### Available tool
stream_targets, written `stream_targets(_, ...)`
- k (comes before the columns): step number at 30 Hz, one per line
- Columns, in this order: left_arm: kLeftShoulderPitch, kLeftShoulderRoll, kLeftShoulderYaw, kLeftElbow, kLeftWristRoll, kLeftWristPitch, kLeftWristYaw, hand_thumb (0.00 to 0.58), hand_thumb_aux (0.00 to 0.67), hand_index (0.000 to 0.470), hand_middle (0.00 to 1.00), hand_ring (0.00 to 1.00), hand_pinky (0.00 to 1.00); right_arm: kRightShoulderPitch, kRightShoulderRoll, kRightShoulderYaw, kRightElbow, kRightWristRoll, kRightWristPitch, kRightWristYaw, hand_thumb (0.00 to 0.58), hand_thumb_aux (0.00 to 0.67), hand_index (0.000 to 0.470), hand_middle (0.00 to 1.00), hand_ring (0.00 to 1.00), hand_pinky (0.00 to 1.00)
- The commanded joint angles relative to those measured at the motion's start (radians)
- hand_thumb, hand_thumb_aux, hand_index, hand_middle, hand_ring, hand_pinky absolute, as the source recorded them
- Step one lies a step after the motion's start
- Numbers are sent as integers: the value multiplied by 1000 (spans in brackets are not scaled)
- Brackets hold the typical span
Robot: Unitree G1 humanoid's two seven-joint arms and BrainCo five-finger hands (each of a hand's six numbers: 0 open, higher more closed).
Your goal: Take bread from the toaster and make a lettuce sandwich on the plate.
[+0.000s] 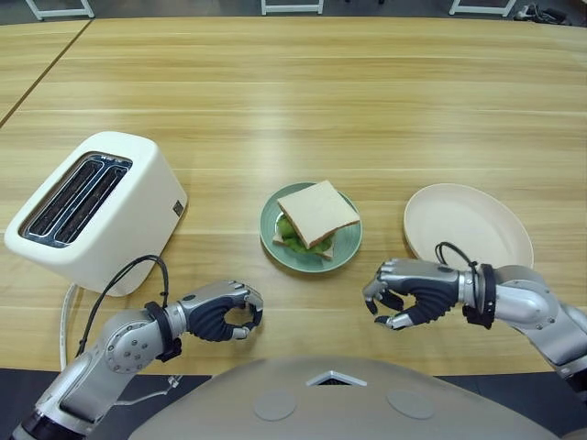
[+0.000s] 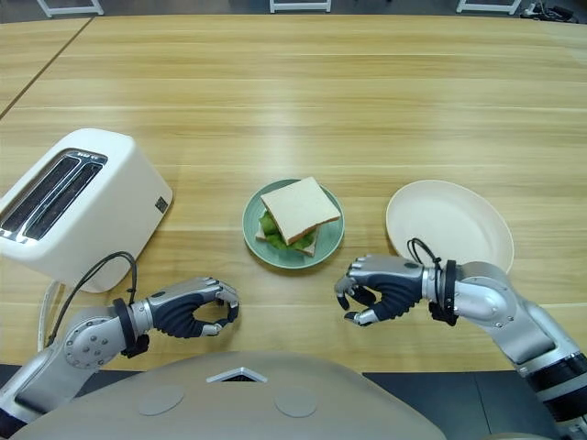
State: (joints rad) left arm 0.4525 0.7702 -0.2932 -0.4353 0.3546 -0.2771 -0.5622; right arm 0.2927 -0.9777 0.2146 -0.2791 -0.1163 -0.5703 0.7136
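The sandwich [image 1: 317,211] sits assembled on the green plate [image 1: 349,246] at the centre of the frame. A white bread slice lies on top, lettuce [image 1: 288,229] protrudes at its left edge, and the edge of a lower slice shows beneath. The toaster [image 1: 119,197], white with two slots facing up, stands at the left of the frame, well apart from the green plate. A cream plate [image 1: 468,225] lies right of centre, near the green one but not touching it. The left hand [image 1: 220,312] is at lower left over the wooden table [image 1: 321,101], fingers curled inward, holding nothing. The right hand [image 1: 408,293] is at lower right, below the gap between the two plates, fingers likewise curled, holding nothing.
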Motion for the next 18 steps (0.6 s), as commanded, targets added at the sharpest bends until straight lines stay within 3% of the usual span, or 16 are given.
stream_targets(1,-101,-58,-93,130,176,8,22,579,646,453,1000,1000,1000,-20,97,66,37,-153,63,-34,580,670,470,1000,1000,1000)
stream_targets(7,-261,-193,-201,334,361,22,130,580,670,470,1000,1000,1000,-163,239,195,293,-525,63,-210,580,670,470,1000,1000,1000)
stream_targets(12,-439,-255,-225,551,437,34,258,580,670,470,1000,1000,1000,-336,357,272,528,-623,75,-341,580,670,470,1000,1000,1000)
stream_targets(18,-693,-316,-253,846,473,17,414,580,670,470,1000,1000,1000,-630,495,306,904,-657,98,-535,580,670,470,1000,1000,1000)
